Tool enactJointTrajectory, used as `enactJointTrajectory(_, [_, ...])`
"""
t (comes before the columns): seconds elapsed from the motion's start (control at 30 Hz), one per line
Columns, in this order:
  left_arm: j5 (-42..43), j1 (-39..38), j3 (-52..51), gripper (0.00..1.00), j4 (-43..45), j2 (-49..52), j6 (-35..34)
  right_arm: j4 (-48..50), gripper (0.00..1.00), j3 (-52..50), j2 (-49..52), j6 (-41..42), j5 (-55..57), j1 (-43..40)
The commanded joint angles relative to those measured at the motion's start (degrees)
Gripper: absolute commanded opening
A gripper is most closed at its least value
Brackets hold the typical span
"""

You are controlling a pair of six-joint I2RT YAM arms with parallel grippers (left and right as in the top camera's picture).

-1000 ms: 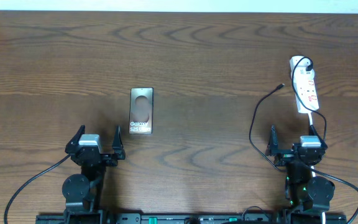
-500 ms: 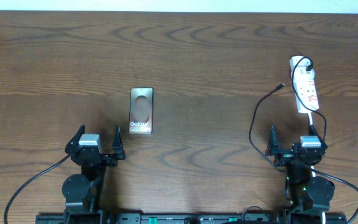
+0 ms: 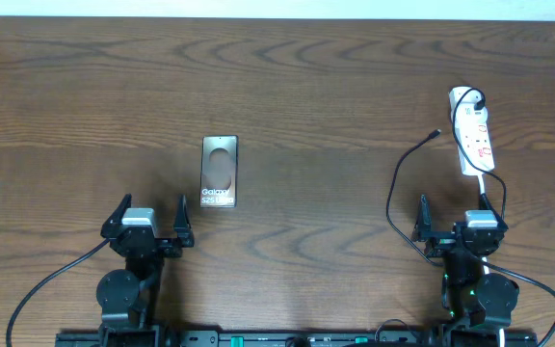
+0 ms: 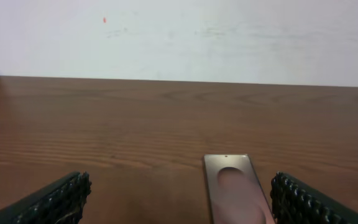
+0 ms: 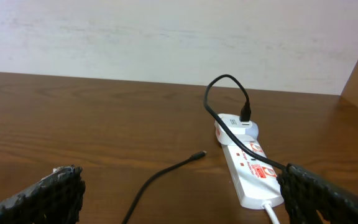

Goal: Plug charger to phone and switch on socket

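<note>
Both claws are seen spread wide and empty at the front edge of the bench, with the task not yet begun. The phone is laid flat and face up left of the bench's middle, just beyond the left gripper and slightly to its right; its near end takes up only the right part of the gap between the spread fingers in the left wrist view. The socket is set lengthwise toward the right edge, just beyond the right gripper. The charger is already plugged in at the strip's far end; its cable is looped back along the strip and curved round to the left, and the free connector tip is left on bare wood just beside the socket, well apart from the phone.

The cable is judged light and limp, so it should sag and twist if pinched midway; it is best taken just behind the tip, where the housing looks stiff. The phone is judged rigid and smooth, likely to slide on the wood when pushed, so it should be braced by its long edges. Which end carries the port cannot be told. The red switches are small, and the light strip may shift when one is pressed.
</note>
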Motion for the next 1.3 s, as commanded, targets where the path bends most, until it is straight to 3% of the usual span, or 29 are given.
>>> enactJointTrajectory(0.0, [-4.0, -0.1, -0.9, 0.94, -1.6, -0.4, 0.8, -0.1, 0.99, -0.1, -0.2, -0.1, -0.4, 0.3])
enactJointTrajectory(0.13, [-3.2, -0.1, -0.5, 0.94, -1.2, -0.4, -0.4, -0.1, 0.99, -0.1, -0.2, -0.1, -0.4, 0.3])
enactJointTrajectory(0.37, [-0.1, -0.1, 4.0, 0.94, -1.4, 0.0, -10.0, -0.1, 0.99, -0.1, -0.2, -0.1, -0.4, 0.3])
enactJointTrajectory(0.57, [4.4, -0.1, 12.7, 0.94, -8.2, 5.1, -10.3, -0.1, 0.99, -0.1, -0.2, -0.1, -0.4, 0.3])
enactJointTrajectory(0.87, [10.8, -0.1, 33.4, 0.94, -21.5, 22.9, -10.3, -0.2, 0.99, -0.1, -0.2, -0.1, -0.4, 0.3])
enactJointTrajectory(1.27, [11.5, -0.7, 66.4, 0.94, -49.7, 52.4, -10.3, -0.1, 0.99, -0.1, -0.2, -0.1, -0.4, 0.3])
